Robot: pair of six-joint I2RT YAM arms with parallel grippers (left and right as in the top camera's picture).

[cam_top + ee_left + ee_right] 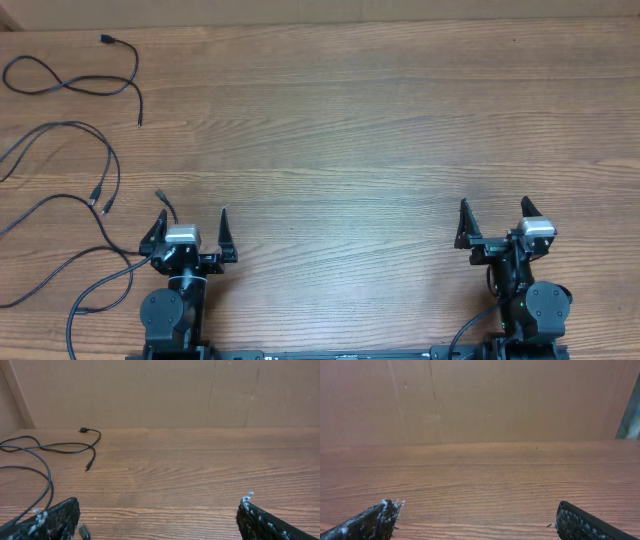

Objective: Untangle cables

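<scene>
Bench (380, 120) boards fill the overhead view, and all the work lies on the left side. Both arms sit at the near edge, well apart from each other. The left gripper (191, 214) and the right gripper (494, 204) each have their jaws spread wide and hold nothing.

The cables (112, 165) lie to the left of the left gripper, and some run off the bench edge. The far cable (70, 85), near the far left corner, looks free already. It winds alone, touching no other cord, with a plug (105, 39) at its far end.

The nearer cords seem less sorted. Long loops appear to cross one another between that free one and the left gripper, and two small plugs (102, 201) lie side by side there. Another cord end lies just beside the left jaws.

I judge the job partly done, with the near crossings left to pull apart. Nothing lies close to the right gripper.
</scene>
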